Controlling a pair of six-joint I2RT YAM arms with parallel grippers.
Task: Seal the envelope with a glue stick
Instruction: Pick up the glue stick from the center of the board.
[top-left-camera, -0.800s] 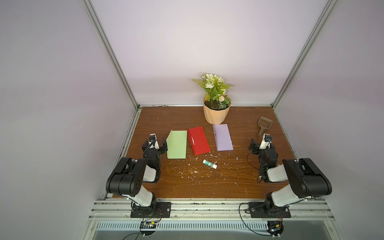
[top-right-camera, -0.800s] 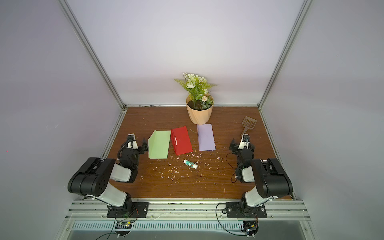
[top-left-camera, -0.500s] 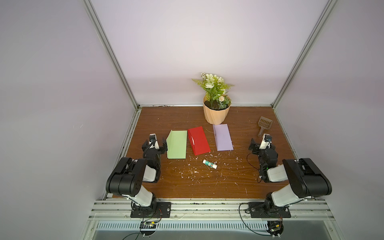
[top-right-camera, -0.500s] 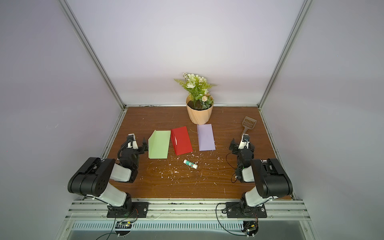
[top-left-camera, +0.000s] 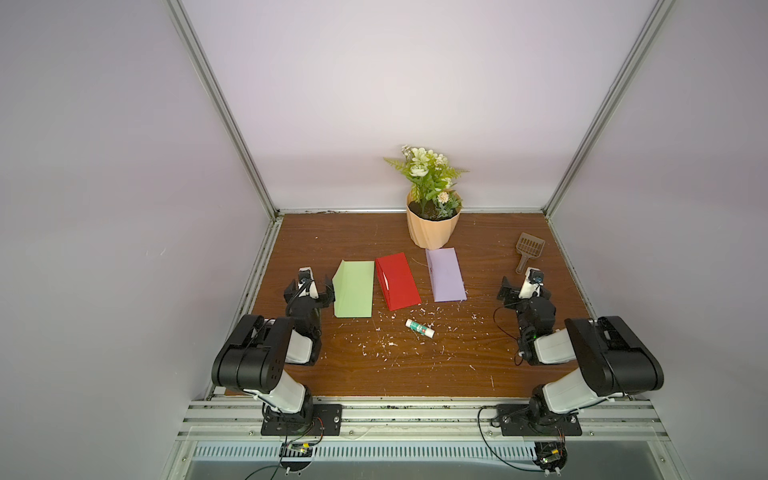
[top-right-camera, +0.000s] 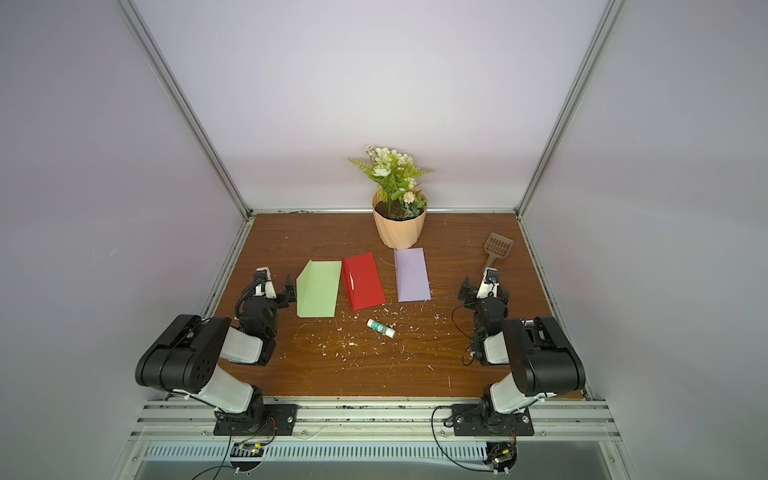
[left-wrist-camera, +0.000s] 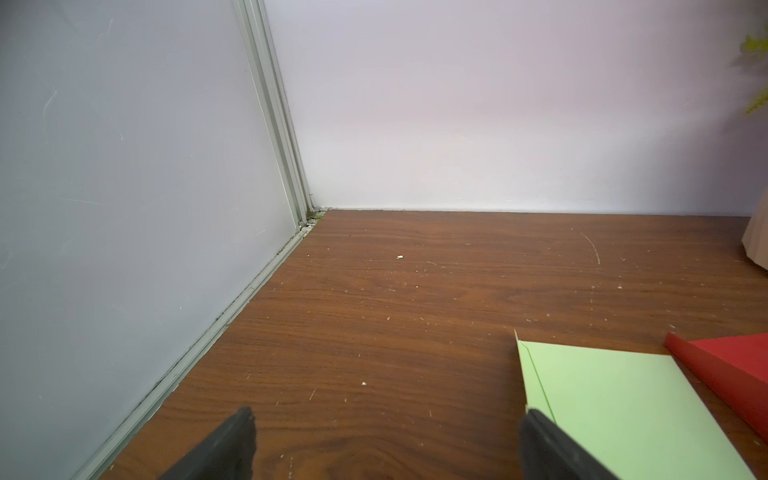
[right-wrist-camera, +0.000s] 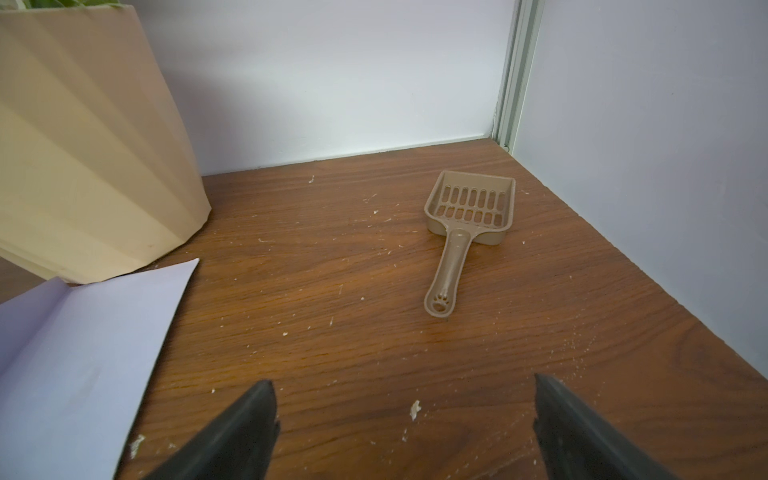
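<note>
Three envelopes lie side by side mid-table in both top views: green (top-left-camera: 354, 294), red (top-left-camera: 397, 280) and purple (top-left-camera: 444, 279). The green envelope (left-wrist-camera: 615, 407) has a flap folded out on its left side. The glue stick (top-left-camera: 419, 328), a small white tube with a green band, lies capped on the wood in front of the red envelope (top-right-camera: 363, 280). My left gripper (top-left-camera: 309, 291) rests open just left of the green envelope, its right finger (left-wrist-camera: 540, 440) at the paper's edge. My right gripper (top-left-camera: 524, 289) rests open to the right of the purple envelope (right-wrist-camera: 75, 353), empty.
A potted plant (top-left-camera: 432, 224) stands behind the envelopes by the back wall. A brown slotted scoop (right-wrist-camera: 465, 224) lies ahead of the right gripper near the right wall. Paper shreds (top-left-camera: 386, 345) litter the front of the wooden table (top-left-camera: 478, 374). Walls close three sides.
</note>
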